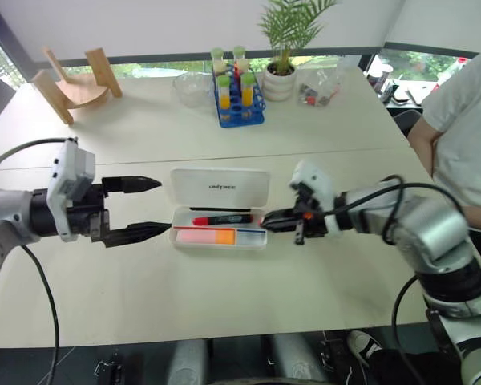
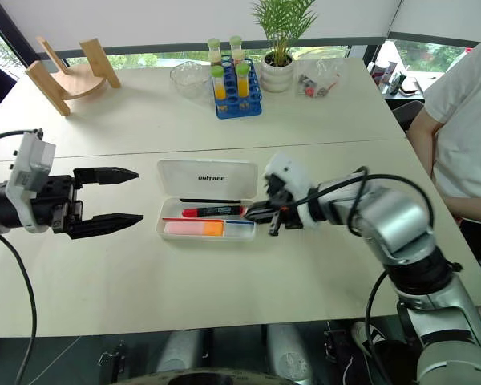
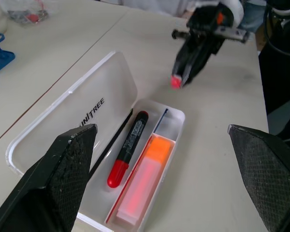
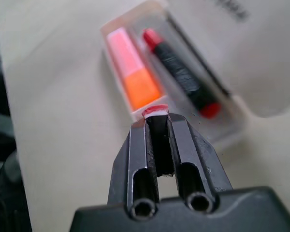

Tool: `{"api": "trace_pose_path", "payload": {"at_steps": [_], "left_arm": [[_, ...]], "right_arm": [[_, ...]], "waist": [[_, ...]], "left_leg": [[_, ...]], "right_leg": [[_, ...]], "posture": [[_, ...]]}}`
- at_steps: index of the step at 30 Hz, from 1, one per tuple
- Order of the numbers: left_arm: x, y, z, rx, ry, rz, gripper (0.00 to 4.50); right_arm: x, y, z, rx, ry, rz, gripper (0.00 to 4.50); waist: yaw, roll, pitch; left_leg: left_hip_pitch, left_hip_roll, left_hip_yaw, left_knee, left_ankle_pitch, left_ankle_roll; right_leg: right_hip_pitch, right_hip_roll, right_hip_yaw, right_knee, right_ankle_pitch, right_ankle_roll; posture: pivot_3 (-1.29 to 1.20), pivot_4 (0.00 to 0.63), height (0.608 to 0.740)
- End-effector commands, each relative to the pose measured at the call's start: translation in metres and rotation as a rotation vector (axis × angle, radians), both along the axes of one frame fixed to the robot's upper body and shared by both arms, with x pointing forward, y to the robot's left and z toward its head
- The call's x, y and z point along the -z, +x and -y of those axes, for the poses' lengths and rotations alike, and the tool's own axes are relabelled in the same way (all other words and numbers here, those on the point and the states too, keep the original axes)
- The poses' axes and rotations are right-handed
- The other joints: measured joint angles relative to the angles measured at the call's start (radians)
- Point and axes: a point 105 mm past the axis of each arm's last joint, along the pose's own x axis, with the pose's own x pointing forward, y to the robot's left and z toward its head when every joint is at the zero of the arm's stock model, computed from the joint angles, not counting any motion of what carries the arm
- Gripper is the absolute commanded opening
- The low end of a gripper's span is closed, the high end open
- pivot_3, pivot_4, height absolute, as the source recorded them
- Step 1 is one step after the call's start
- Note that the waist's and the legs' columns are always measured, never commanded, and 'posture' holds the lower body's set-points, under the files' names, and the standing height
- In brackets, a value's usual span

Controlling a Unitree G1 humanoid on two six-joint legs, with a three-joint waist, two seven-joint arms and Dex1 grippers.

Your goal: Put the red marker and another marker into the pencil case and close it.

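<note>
A: Between both grippers lies the flat white plastic pencil case [image 1: 219,228], lid up, slim red marker [image 1: 222,218] and pink-orange highlighter [image 1: 205,237] inside.

B: Light, slippery. Left gripper [image 1: 148,208] gapes; right gripper [image 1: 271,220] pinched on a small red-and-white item. Push the lid's far edge.

Pencil case [image 1: 219,210] lying open at centre frame on the bench [image 1: 224,297], red marker [image 1: 222,219] lying inside behind another marker [image 1: 208,237], tube rack [image 1: 239,98] standing at upper centre, plant [image 1: 282,56] sitting right of it
</note>
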Motion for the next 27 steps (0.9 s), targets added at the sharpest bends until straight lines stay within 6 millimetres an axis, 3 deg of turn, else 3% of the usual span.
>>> {"api": "trace_pose_path", "payload": {"at_steps": [1,7,10,16,20,24,27], "left_arm": [[-0.003,-0.003,0.003,0.011,0.004,0.026,4.50],[-0.002,-0.006,0.005,0.000,0.003,0.027,4.50],[0.000,-0.008,0.006,-0.009,0.002,0.022,4.50],[0.005,-0.005,0.002,-0.051,-0.001,0.018,4.50],[0.005,0.018,-0.015,-0.172,0.008,-0.005,4.50],[-0.004,0.051,-0.048,-0.315,-0.039,0.006,4.50],[-0.004,0.073,-0.065,-0.360,-0.044,0.018,4.50]], "right_arm": [[0.006,0.007,-0.009,-0.071,-0.041,0.071,0.04],[0.010,0.017,-0.017,-0.115,-0.070,0.105,0.04],[0.012,0.018,-0.020,-0.139,-0.077,0.104,1.27],[-0.001,0.012,-0.025,-0.189,-0.049,0.110,4.47],[-0.038,0.016,-0.016,-0.156,0.025,0.161,4.47],[-0.074,0.011,0.007,-0.093,0.105,0.194,4.47],[-0.086,0.005,0.022,-0.045,0.122,0.206,4.47]], "waist": [[-0.001,0.000,0.000],[-0.002,0.000,0.000],[-0.001,0.000,0.000],[0.000,0.000,0.000],[0.001,0.000,0.000],[0.006,0.000,0.000],[0.007,0.000,0.000]], "left_leg": [[0.000,0.000,0.000,0.000,0.000,0.000],[0.000,0.001,0.000,-0.001,0.000,0.000],[0.000,0.001,0.000,-0.001,0.000,0.000],[0.000,0.001,0.000,-0.001,0.000,0.000],[0.000,0.000,-0.001,0.000,0.000,0.000],[0.000,0.000,-0.001,0.000,0.000,0.000],[0.000,0.000,-0.001,-0.001,0.000,0.000]], "right_leg": [[0.000,0.000,0.000,0.000,0.000,0.000],[-0.001,0.001,0.000,0.000,0.000,0.000],[-0.001,0.001,0.000,0.000,0.000,0.000],[-0.001,0.000,0.000,0.000,0.000,0.000],[-0.001,0.000,0.000,0.001,0.000,0.000],[-0.001,0.000,-0.001,0.001,0.000,0.000],[-0.001,0.001,-0.002,0.000,0.000,0.000]], "posture": [[0.00,0.150,0.740],[0.00,0.150,0.740],[0.00,0.150,0.740],[0.00,0.150,0.740],[0.00,0.150,0.740],[0.00,0.150,0.740],[0.00,0.150,0.740]]}}
